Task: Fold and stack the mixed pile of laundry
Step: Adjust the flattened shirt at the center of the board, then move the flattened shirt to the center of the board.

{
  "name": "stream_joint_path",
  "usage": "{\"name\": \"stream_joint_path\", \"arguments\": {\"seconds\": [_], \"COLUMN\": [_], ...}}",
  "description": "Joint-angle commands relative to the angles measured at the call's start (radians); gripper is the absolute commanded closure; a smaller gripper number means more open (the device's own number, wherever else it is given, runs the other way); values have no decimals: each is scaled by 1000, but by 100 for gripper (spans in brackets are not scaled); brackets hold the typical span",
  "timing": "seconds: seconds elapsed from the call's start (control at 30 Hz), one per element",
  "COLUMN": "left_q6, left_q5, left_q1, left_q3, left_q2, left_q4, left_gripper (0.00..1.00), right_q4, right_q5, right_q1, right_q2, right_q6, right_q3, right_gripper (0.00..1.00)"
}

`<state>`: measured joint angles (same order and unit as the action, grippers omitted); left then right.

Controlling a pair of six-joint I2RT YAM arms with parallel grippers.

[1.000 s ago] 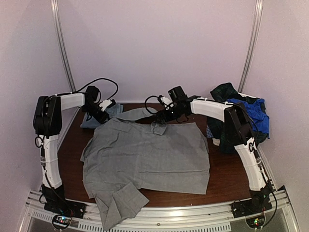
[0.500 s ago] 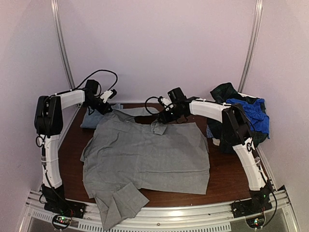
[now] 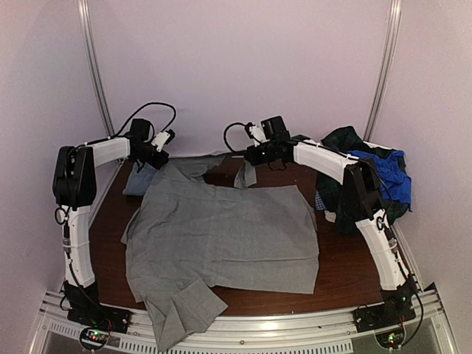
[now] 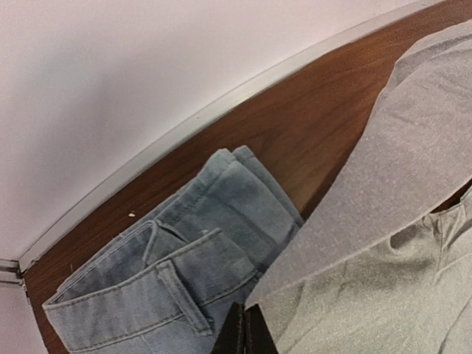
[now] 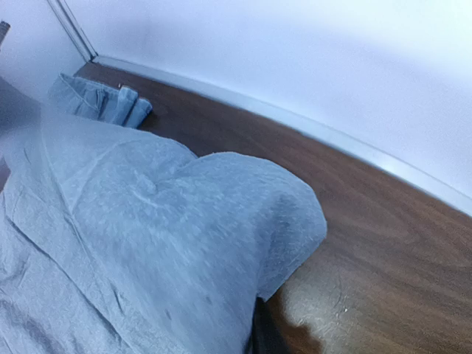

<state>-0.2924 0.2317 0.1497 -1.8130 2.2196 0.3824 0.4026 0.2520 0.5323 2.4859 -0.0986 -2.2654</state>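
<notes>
Laundry pile (image 3: 372, 173), plaid, blue and white, sits heaped at the far right corner of the tabletop (image 3: 346, 269). A grey shirt (image 3: 221, 236) lies spread across the middle. The left jaws and the right jaws each clamp its far edge, raised off the wood. Folded jeans (image 4: 184, 273) lie far left.

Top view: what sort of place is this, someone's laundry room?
Probably a robot test booth, not a home: plain pale walls enclose a wooden table, left arm and right arm bolted at its edge.
</notes>
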Motion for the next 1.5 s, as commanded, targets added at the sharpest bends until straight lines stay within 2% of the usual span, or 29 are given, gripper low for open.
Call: {"name": "stream_joint_path", "arguments": {"seconds": [0.0, 0.03, 0.07, 0.13, 0.2, 0.23, 0.4, 0.5, 0.63, 0.77, 0.9, 1.0, 1.2, 1.33, 1.4, 1.47], "left_q6": [77, 104, 134, 199, 271, 322, 503, 551, 662, 806, 865, 869, 845, 802, 773, 764], "left_q5": [-199, -265, -315, -371, -383, -385, -294, -272, -276, -232, -213, -269, -232, -166, -142, -103], "left_q1": [-4, -4, -5, -7, -7, -7, 8, 69, 176, 234, 240, 230, 117, 40, 40, 45], "left_q3": [-1, -7, -12, -8, 53, 92, 304, 510, 751, 911, 1007, 992, 863, 676, 603, 588], "left_q2": [-24, -22, -26, -63, -149, -202, -430, -545, -644, -687, -704, -644, -466, -338, -329, -393], "left_q4": [-84, -76, -58, -28, -33, -37, 36, 60, 57, 37, 1, -2, -47, -20, 0, 1], "left_gripper": [95, 83, 72, 54, 46, 45, 50, 54, 57, 66, 68, 70, 78, 79, 74, 68], "right_q4": [-23, 7, 35, 77, 78, 63, -53, -73, -98, -146, -167, -129, -84, -28, -8, 4], "right_q5": [-13, 4, 14, 27, 36, 33, 67, 95, 129, 169, 164, 134, 95, 89, 107, 106], "right_q1": [-9, -9, -9, -9, -8, -6, 1, 15, 49, 79, 79, 55, -14, -26, -19, -4], "right_q2": [68, 87, 88, 38, -68, -139, -491, -620, -688, -670, -627, -563, -469, -444, -473, -533], "right_q6": [13, 21, 23, 27, 39, 45, 22, -6, -47, -88, -94, -65, -32, 3, 17, 46], "right_q3": [-140, -169, -181, -141, -17, 76, 568, 788, 1004, 1117, 1150, 1110, 1005, 878, 841, 841], "right_gripper": [61, 41, 32, 25, 22, 22, 22, 25, 28, 33, 35, 36, 39, 39, 40, 40]}}
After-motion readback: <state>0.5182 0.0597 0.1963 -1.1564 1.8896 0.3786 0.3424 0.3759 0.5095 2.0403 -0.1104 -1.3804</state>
